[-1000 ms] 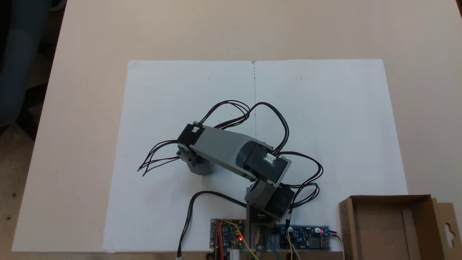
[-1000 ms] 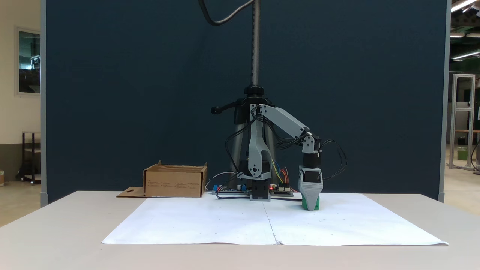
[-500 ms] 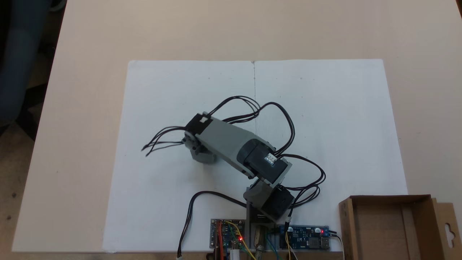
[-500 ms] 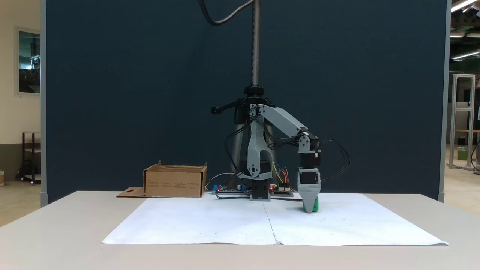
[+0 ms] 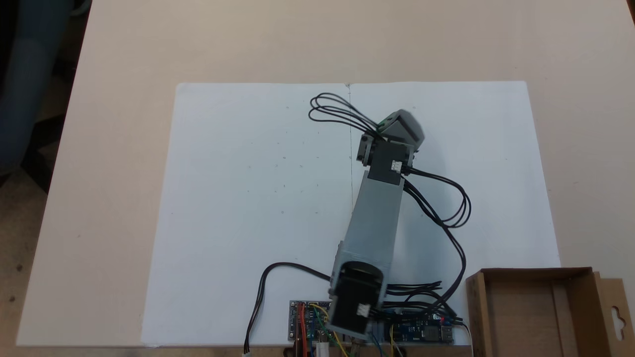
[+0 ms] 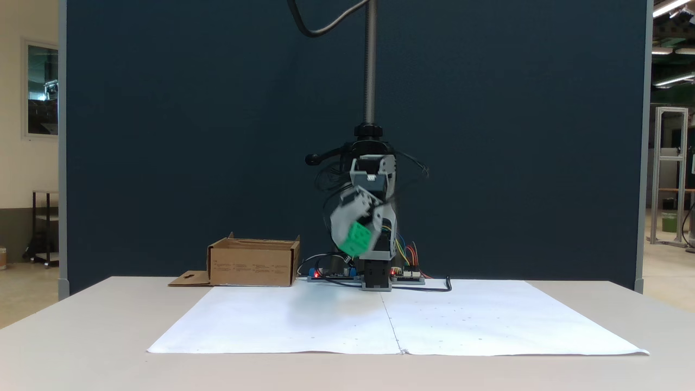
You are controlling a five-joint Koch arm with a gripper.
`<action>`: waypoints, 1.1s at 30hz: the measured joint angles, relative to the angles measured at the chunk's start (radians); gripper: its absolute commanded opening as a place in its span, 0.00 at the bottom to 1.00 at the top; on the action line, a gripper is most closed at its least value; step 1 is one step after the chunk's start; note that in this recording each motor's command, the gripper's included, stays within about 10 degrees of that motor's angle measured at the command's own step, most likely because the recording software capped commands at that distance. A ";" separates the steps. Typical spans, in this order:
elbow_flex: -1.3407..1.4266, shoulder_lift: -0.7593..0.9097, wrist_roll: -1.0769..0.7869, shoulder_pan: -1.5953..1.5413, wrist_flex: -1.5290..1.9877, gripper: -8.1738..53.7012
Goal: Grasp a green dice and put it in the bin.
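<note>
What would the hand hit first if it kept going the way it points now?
Likely nothing soon. In a fixed view the hand, shut on the green dice, points away from the base toward the far edge of the white paper; only bare paper and table lie ahead. Its tilt is blurred, so depth is uncertain.

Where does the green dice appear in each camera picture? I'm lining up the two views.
Fixed view from above: the green dice is a green sliver at the arm's tip, upper middle, over the white paper.
Fixed view from the front: the dice is in the pincer, in the air at centre, right of the box.
Shared landmark: the cardboard box.
</note>
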 measured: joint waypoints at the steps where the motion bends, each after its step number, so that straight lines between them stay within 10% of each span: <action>1: -0.078 -0.032 -0.020 0.095 -0.003 0.33; 33: -0.894 -0.684 -0.742 1.578 0.706 0.33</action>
